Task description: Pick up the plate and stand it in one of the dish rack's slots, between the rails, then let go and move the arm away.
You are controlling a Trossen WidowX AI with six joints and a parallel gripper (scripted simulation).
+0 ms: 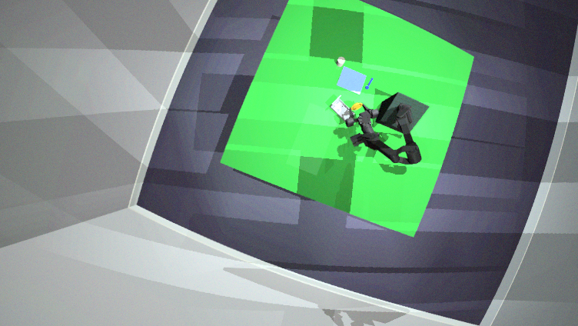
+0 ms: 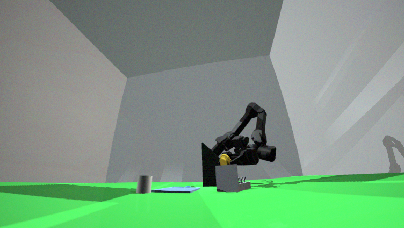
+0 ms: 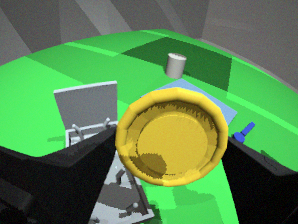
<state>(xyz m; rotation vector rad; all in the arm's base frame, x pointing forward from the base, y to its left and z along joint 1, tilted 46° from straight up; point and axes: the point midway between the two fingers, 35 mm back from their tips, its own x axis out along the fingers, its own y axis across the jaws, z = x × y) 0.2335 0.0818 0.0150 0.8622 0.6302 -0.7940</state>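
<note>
A yellow plate (image 1: 357, 106) (image 2: 225, 159) (image 3: 172, 131) is held in the air, tilted steeply on edge, its hollow face toward the wrist camera. My gripper (image 1: 357, 108) (image 2: 228, 161) (image 3: 171, 138) is shut on it, with one black finger at each side of its rim. The grey dish rack (image 1: 340, 107) (image 2: 226, 178) (image 3: 90, 106) stands on the green table, with a tall end panel and short pegs. In the top view the plate is just right of the rack; in the exterior view it shows over the panel's top edge. The finger contacts are partly hidden.
A light blue mat (image 1: 351, 80) (image 2: 178, 189) (image 3: 227, 113) lies near the rack. A blue spoon-like thing (image 1: 369, 84) (image 3: 244, 133) lies beside the mat. A whitish cylinder (image 1: 340, 61) (image 2: 144, 184) (image 3: 176, 65) stands beyond it. A dark block (image 1: 413, 109) (image 2: 208, 166) stands by the arm.
</note>
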